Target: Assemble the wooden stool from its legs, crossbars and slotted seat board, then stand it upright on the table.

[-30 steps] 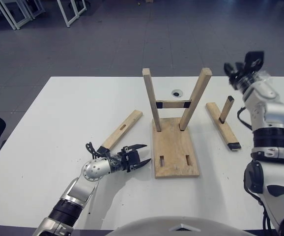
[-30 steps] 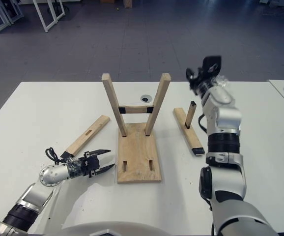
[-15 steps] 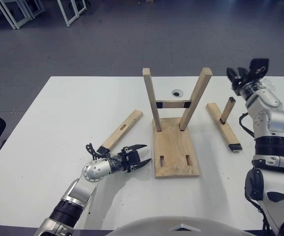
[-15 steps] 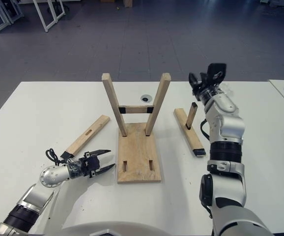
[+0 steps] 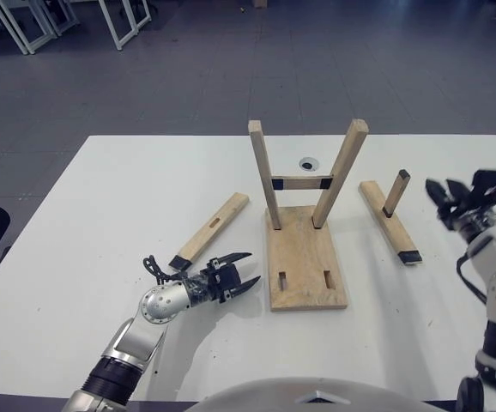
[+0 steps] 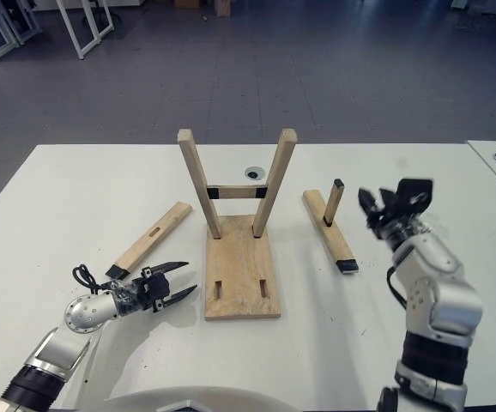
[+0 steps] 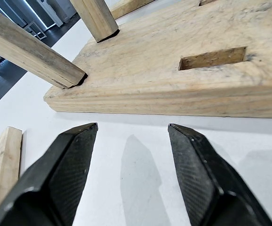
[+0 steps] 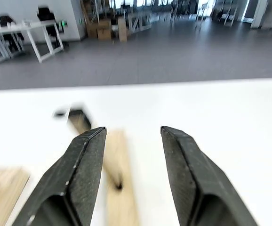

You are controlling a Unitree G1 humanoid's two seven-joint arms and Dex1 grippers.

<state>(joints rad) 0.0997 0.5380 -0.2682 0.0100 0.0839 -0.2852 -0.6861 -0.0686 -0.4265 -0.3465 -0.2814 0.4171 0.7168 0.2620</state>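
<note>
Seat board (image 5: pixel 306 251) lies mid-table with two legs (image 5: pixel 265 174) upright in it. Left gripper (image 5: pixel 252 267) gapes empty at its nine o'clock, and right gripper (image 5: pixel 464 187) is spread empty at three.

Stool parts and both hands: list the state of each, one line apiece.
seat board, lying flat, far slots filled, two near slots empty
fitted legs, upright in the board, joined by a crossbar
left loose leg, lying flat, unattached
right loose leg, lying flat, short crossbar standing in it
left hand, open, empty
right hand, open, empty
</note>
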